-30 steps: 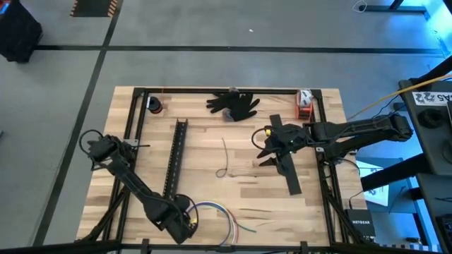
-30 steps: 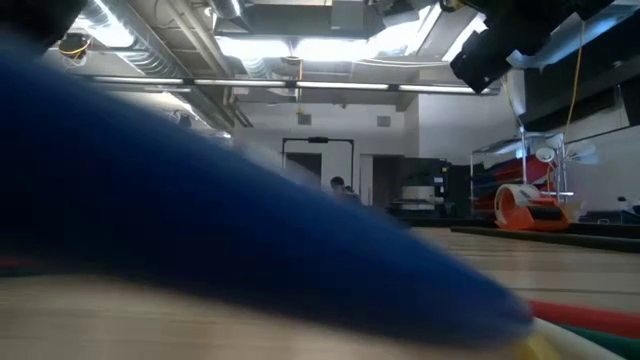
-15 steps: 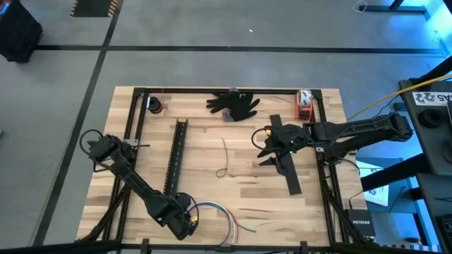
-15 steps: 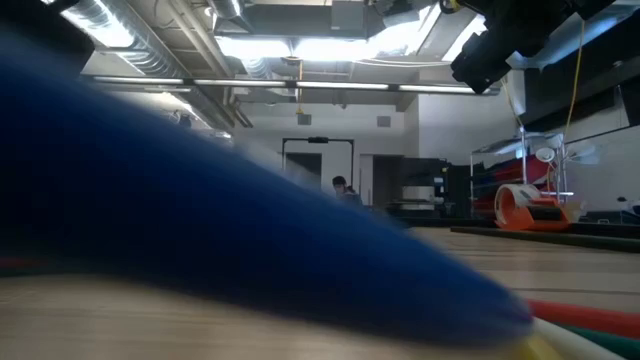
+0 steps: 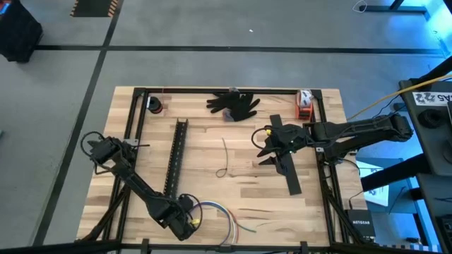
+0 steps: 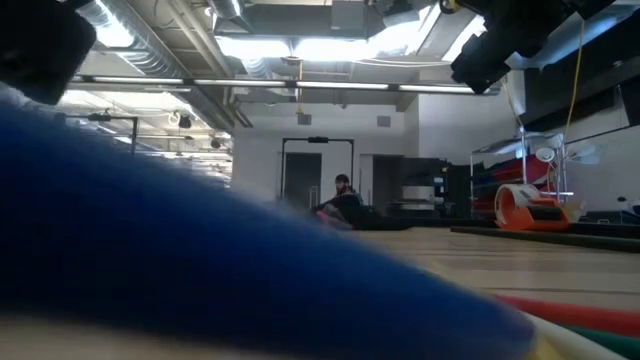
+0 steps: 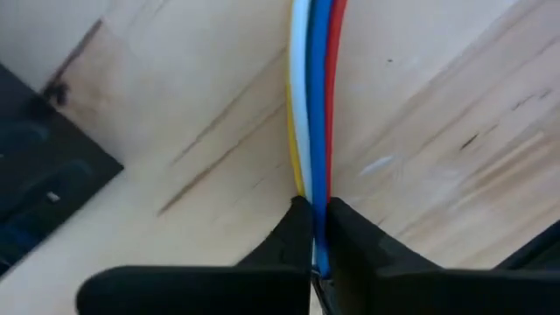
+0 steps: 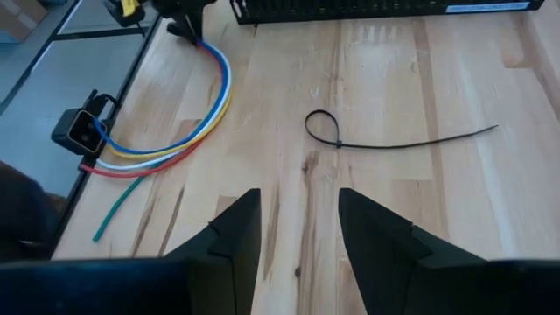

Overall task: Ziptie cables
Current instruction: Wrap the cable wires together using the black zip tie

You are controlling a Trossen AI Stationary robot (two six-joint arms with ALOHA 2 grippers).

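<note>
Now the gathering step is in hand: the left gripper (image 7: 313, 229) is down at the near edge of the table (image 5: 311, 204), its fingers clenched on the cables (image 7: 311, 96) — white, blue, red and yellow strands pinched side by side between the two dark tips. From above, the cables (image 5: 224, 217) curve away from that grip along the near edge, just beside the near end of the black slotted channel (image 5: 174, 155), and their far ends lie loose on the wood.

The right gripper (image 8: 297, 232) hovers over the middle of the table with its fingers parted and nothing between them. Ahead of it lies the zip tie (image 8: 385, 138), already curled into a small loop at one end (whether the loop is locked I cannot tell from here), well apart from the cables.

The next move, as I judge it, calls for bringing the two together — the right gripper taking the zip tie by its straight tail, the left lifting the pinched strands off the wood so the loop can pass over their free ends. The loose ends may splay.
</note>
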